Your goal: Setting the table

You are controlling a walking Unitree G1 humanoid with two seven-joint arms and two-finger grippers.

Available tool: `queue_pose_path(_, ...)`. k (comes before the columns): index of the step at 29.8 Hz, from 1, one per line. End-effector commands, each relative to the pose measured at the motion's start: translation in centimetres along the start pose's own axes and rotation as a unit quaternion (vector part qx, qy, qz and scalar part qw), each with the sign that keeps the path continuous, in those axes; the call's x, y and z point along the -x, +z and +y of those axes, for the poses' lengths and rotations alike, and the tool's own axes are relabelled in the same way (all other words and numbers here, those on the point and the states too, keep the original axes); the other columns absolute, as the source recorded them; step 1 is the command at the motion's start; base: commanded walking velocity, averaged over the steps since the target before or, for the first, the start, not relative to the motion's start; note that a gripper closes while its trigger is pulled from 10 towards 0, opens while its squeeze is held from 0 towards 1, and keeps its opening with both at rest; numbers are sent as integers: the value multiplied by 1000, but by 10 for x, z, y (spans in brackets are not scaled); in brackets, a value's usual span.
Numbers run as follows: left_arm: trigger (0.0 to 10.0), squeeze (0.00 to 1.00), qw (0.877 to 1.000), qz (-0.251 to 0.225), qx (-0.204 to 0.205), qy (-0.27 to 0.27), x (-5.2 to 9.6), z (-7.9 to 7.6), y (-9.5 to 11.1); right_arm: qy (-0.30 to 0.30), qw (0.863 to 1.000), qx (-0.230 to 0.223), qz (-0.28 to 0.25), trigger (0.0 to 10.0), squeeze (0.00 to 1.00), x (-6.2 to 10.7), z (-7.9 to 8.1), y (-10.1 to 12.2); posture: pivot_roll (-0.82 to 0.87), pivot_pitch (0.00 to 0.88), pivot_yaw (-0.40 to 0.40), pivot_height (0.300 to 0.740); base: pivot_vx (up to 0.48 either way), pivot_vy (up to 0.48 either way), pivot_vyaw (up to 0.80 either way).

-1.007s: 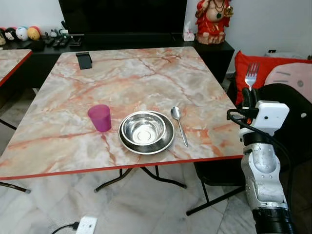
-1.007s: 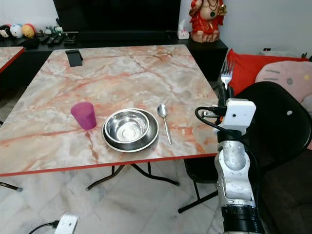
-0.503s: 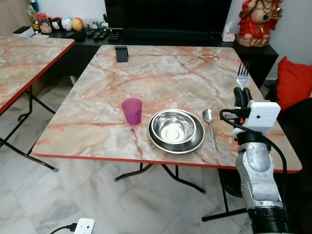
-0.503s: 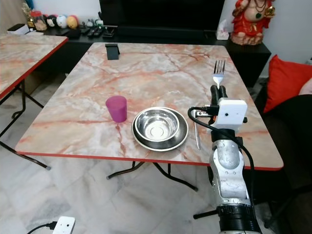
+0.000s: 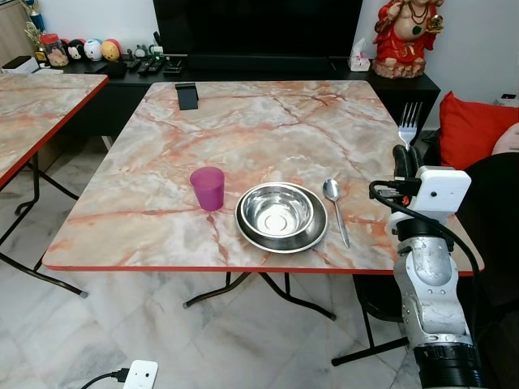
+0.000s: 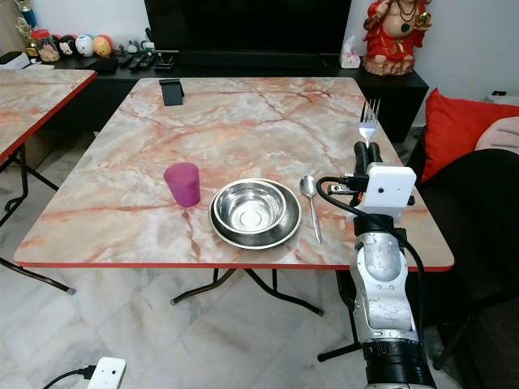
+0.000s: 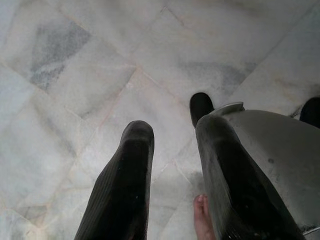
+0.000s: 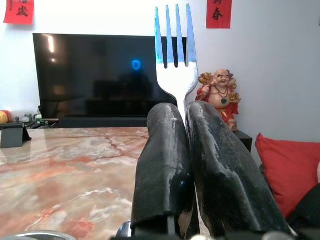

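- Our right gripper [image 6: 366, 149] is raised beside the right edge of the marble table [image 6: 235, 121], its fingers closed on a fork [image 6: 369, 128] held nearly level, tines pointing away from us.
- Near the front edge we see a steel bowl [image 6: 253, 208] sitting in a plate [image 6: 256, 230].
- A spoon [image 6: 310, 201] lies just right of the plate, bowl end away from us.
- A purple cup [image 6: 182, 184] stands just left of the plate.
- At the far left corner of the table is a small black stand [image 6: 171, 91].
- Behind the table we see a dark television [image 6: 247, 24] and a red figurine [image 6: 395, 36]; a red cushion [image 6: 450, 130] sits to the right.
- A white power strip [image 6: 105, 372] lies on the floor.
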State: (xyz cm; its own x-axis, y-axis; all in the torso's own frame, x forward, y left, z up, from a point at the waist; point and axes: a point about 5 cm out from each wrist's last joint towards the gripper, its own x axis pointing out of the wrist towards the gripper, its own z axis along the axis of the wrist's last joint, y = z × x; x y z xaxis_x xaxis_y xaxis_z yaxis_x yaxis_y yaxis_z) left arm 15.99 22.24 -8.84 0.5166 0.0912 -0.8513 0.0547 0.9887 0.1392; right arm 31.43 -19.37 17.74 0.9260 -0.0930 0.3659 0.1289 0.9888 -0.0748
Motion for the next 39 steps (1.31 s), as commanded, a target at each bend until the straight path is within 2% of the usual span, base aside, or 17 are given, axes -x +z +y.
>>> queue_pose_path(1,10000,0,1000,9,-6,-1,1,0,-4,-3,1000,1,1,10000,0,0,-1,1,-9,0,-4,740,0,0,0)
queue_pose_path(39,10000,0,1000,8,-8,-2,0,0,-3,1,1000,3,19,10000,0,0,1,-2,-12,0,-3,740,250,0,0)
